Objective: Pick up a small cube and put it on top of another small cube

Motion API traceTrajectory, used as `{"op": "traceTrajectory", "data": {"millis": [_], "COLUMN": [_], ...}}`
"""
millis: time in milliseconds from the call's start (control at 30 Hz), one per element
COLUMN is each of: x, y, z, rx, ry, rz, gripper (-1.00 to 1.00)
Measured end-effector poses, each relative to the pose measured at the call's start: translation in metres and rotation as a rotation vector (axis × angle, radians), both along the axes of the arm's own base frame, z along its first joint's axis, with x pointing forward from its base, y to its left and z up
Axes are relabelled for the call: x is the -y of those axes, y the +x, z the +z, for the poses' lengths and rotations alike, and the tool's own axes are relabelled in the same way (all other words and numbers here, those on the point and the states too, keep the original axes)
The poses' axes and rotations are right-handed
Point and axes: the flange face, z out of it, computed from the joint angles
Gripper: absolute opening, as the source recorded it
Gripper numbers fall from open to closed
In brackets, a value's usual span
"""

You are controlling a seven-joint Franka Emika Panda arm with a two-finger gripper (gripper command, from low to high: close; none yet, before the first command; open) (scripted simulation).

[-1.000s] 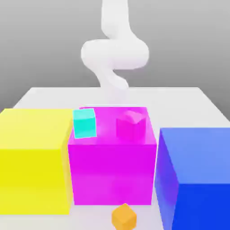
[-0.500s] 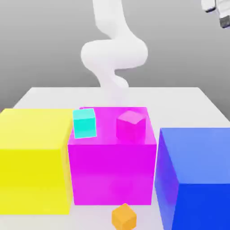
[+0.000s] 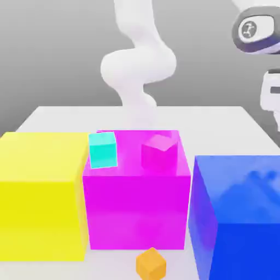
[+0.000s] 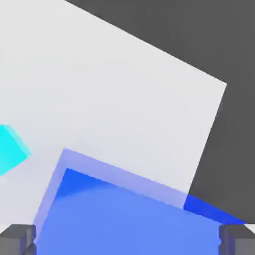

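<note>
While spread wide and released, tool [image 4: 127, 239] hangs over blue block [image 3: 240, 213], fingers [image 4: 17, 238] at its edges. Beside it, magenta block [image 3: 136, 202], then yellow block [image 3: 41, 191]. Cyan cube [image 3: 103, 149] behind; orange cube [image 3: 151, 264] on desk [image 3: 219, 117] in front.

On the white table [image 3: 219, 117], three big opaque blocks stand in a row, yellow [image 3: 41, 191], magenta [image 3: 136, 208], blue [image 3: 240, 219], a small orange cube [image 3: 151, 264] at the front edge.
</note>
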Motion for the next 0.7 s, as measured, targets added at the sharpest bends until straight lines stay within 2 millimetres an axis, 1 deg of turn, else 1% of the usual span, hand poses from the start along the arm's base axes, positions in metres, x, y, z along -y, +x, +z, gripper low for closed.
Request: {"op": "traceTrajectory", "data": {"millis": [133,200,233,267,300,500,533,700], "x": [-0.007,-0.007,-0.002,0.008,0.014,0.018,0.019,0.019], "y": [-0.026,-0.04,-0.046,-0.05,-0.055,-0.06,-0.061,-0.061], "z": [-0.057,-0.084,-0.101,-0.119,-0.133,-0.2,-0.206,-0.206], "rx": [-0.053,-0.081,-0.1,-0.122,-0.139,-0.156,-0.156,-0.158], "ry": [-0.063,-0.089,-0.1,-0.108,-0.115,-0.119,-0.12,-0.122], "rz": [0.228,0.339,0.382,0.403,0.417,0.431,0.432,0.432], "gripper": [0.0,0.0,0.0,0.0,0.0,0.0,-1.0,-1.0]}}
